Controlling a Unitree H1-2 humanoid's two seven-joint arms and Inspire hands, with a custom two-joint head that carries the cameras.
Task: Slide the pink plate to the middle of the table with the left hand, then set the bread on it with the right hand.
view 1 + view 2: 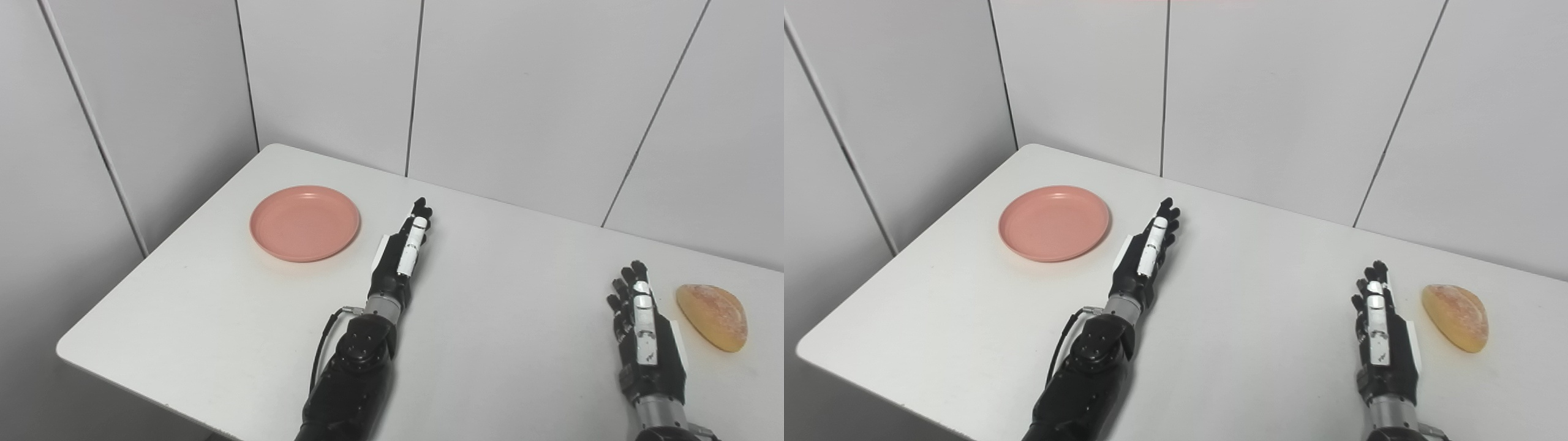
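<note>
Matt white table (pixel 245 343), smooth; pink plate (pixel 304 223) looks like smooth plastic with a soft sheen; bread (pixel 713 315) crusty, rough, golden; both hands glossy black plastic.

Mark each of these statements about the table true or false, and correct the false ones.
1. The plate is empty. True.
2. The bread lies on the plate. False: it lies on the table, far right.
3. The left hand holds the plate. False: it is open, right of the plate, apart from it.
4. The right hand is open, left of the bread. True.
5. The plate is at the table's middle. False: it sits toward the left side.
</note>
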